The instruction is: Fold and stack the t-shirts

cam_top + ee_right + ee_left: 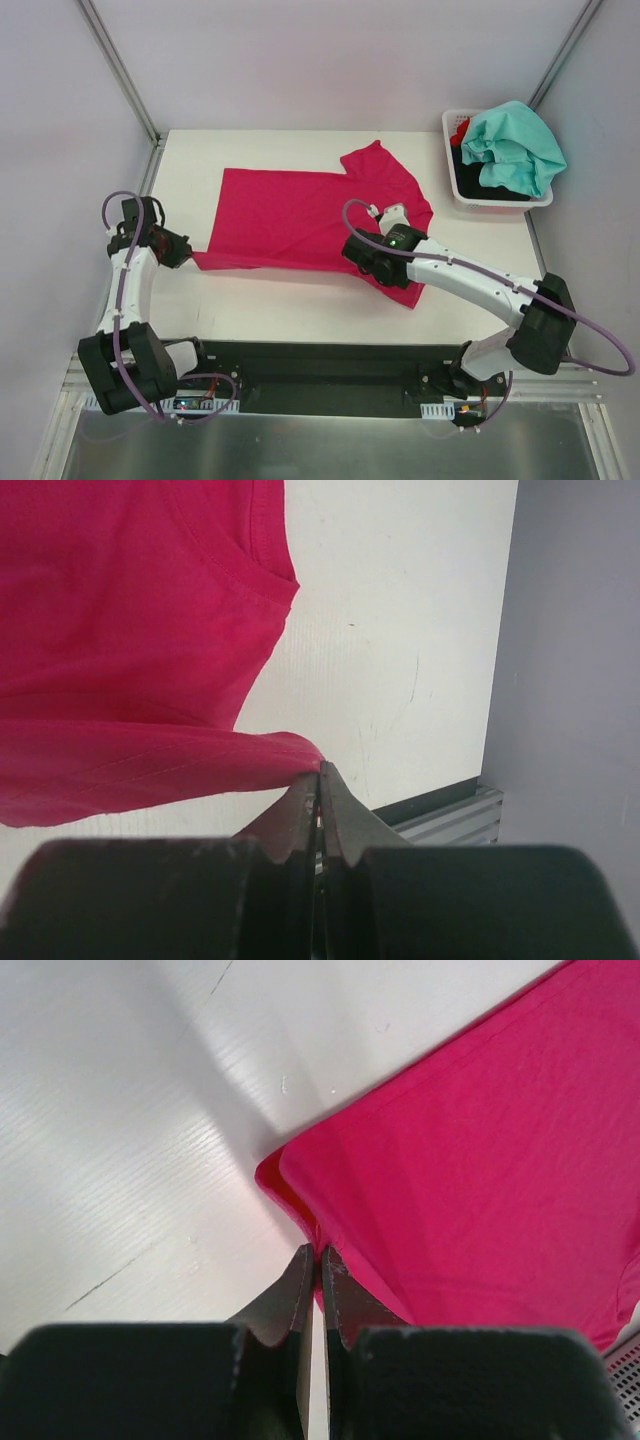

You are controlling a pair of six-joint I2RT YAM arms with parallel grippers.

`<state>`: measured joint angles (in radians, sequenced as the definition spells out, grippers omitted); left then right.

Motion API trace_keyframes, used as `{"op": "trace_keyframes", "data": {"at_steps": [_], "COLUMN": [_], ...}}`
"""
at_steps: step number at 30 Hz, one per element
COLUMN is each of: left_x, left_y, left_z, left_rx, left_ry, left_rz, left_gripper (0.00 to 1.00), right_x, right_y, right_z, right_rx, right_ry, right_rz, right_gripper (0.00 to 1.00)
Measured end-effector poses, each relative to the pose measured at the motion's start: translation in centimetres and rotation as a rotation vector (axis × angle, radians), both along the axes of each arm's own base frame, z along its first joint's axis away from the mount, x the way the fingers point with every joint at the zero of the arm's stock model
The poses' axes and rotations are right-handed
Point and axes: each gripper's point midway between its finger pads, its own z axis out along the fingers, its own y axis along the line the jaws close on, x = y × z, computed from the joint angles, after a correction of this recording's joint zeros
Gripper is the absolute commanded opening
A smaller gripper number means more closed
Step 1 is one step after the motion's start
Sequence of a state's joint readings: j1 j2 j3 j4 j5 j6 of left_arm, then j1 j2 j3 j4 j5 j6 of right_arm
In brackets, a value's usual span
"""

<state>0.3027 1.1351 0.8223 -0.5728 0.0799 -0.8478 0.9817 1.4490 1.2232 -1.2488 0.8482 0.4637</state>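
Magenta cloth covers the middle of the white table (300, 305): the magenta tee (290, 215) lies mostly flat, hem end toward the left arm, sleeve end toward the right arm. One sleeve points to the back of the table, the other reaches toward the front edge beside the right arm's wrist. The left gripper (318, 1252) sits low at the near-left corner of the tee, jaws pressed together w/ the hem corner nipped btwn the tips. In the left wrist view that corner curls up a bit off the table, showing a thin folded lip; the rest of the cloth is smooth. The right gripper (320, 771) is likewise clamped tight, a sliver of pink showing btwn its tips. A fold of the tee runs in from the left of the right wrist view to the pinch, raised over the table. Behind the fold a curved stitched seam lies flat. Beyond it: bare table, a metal rail (450, 815), a grey wall (570, 680). At the far-right corner of the table stands the white basket (500, 204), well apart from the magenta tee. In it the teal tee (515, 150) is bunched on top, spilling past the rim. The black tee (475, 180) lies under it, and a bit of the red tee (460, 129) shows at the basket's far-left corner. Neither arm is near the basket
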Motion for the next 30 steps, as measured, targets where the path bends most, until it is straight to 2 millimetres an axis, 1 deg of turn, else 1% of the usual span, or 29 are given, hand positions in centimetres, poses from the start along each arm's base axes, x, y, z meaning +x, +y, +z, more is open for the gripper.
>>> {"op": "trace_keyframes", "data": {"at_steps": [7, 13, 15, 18, 24, 30], "left_x": [2.2, 3.9, 4.4, 5.2, 7.0, 8.7], "left_y": [0.4, 0.7, 0.5, 0.0, -1.4, -2.9], "left_z": [0.7, 0.6, 0.5, 0.5, 0.5, 0.1], "left_rx": [-0.013, -0.025, -0.027, -0.027, -0.021, -0.02], "left_ry": [-0.007, 0.008, 0.013, 0.016, 0.02, 0.032], "left_rz": [-0.009, -0.016, -0.025, -0.047, -0.102, -0.15], "left_gripper": [0.0, 0.0, 0.0, 0.0, 0.0, 0.0], "right_x": [0.8, 1.9, 2.3, 3.0, 5.1, 6.9], "right_y": [0.6, 0.2, 0.0, -0.2, 0.2, 0.0], "right_z": [-1.0, -1.4, -1.6, -1.9, -1.6, -1.5], "right_rx": [0.005, 0.02, 0.013, -0.002, 0.004, -0.003], "right_ry": [0.03, 0.041, 0.049, 0.068, 0.087, 0.109], "right_rz": [0.007, -0.015, -0.022, -0.023, -0.025, -0.026], "right_gripper": [0.02, 0.01, 0.01, 0.01, 0.01, 0.01]}}
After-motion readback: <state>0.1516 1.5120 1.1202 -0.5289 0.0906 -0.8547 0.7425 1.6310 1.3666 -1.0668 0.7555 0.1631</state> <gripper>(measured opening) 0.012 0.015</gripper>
